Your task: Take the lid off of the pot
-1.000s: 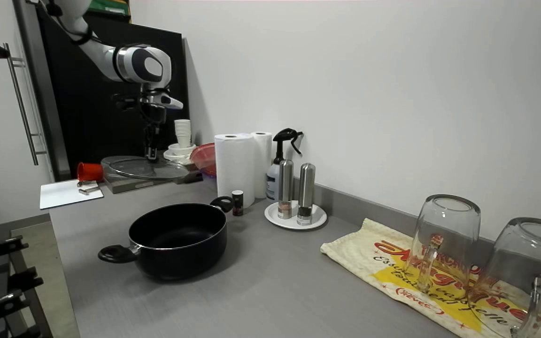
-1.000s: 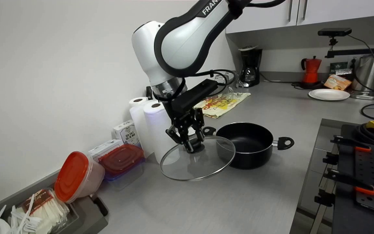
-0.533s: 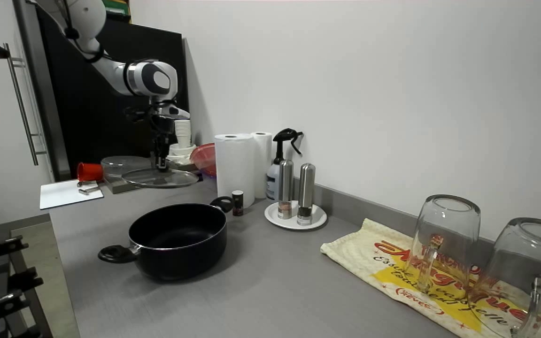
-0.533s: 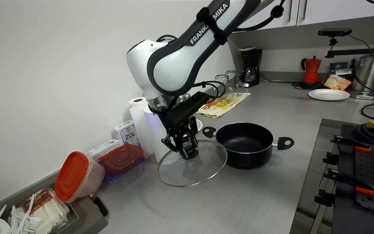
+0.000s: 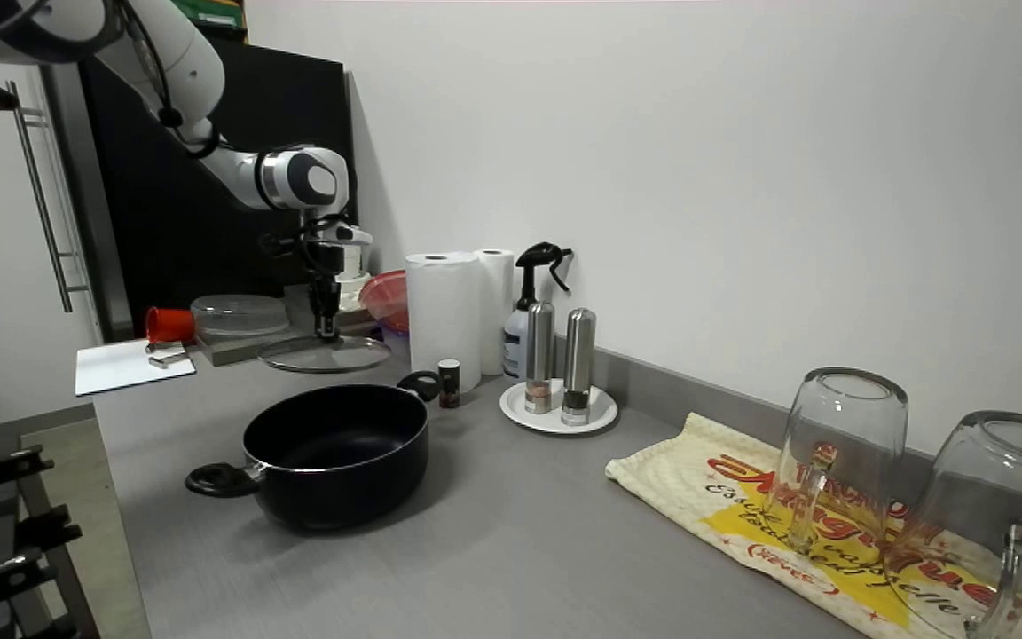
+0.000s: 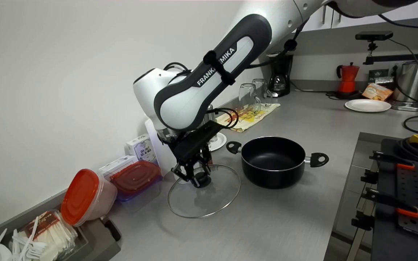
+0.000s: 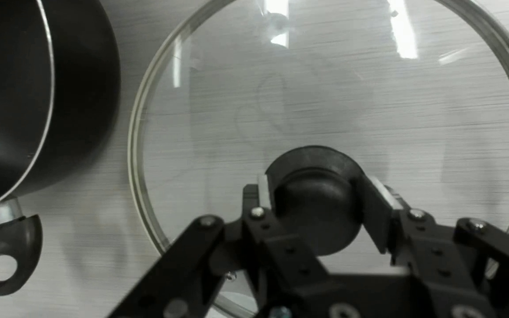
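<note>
gripper (image 5: pixel 326 333) + lid (image 6: pixel 209 198) both lower vs 1 s and 0.5 s ago in both ext. views. in an ext. view lid rim overlapped pot (image 6: pixel 274 177) 1 s ago, now gap btwn. them. arm (image 6: pixel 209 79) dropped w/ them, more of it in frame, covers more of paper rolls (image 6: pixel 162 156); glass mugs (image 6: pixel 248 96) now unblocked. in an ext. view clear container (image 5: pixel 240 315) no longer behind lid, white cups (image 5: pixel 353 262) now partly behind gripper.

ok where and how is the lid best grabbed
By the black centre knob, straight down from above with the jaws either side, as the gripper holds it. The lid is roughly level and its knob stands up, whereas the thin, wide rim would probably be harder to pinch.
</note>
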`<state>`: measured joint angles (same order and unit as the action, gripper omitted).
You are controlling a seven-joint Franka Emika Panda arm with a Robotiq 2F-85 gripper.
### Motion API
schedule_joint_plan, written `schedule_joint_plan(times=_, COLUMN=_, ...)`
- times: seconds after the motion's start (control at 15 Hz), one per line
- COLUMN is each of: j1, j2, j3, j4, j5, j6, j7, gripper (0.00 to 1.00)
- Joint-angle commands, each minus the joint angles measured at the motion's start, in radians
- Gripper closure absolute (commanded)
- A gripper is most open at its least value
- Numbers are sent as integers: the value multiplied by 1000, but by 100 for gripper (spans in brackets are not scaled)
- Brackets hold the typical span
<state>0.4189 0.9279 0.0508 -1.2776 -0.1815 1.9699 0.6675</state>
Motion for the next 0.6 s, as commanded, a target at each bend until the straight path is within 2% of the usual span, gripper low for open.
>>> schedule_joint_plan(times=0.0, j1=28, j2=94, j3=-15, j4=153, j5=23, j6=-49, j7=13, gripper=75)
schedule_joint_plan(times=0.53, j1=49, j2=212, j3=-12, j4=275, j5=69, j6=-55, j7=21, gripper=75)
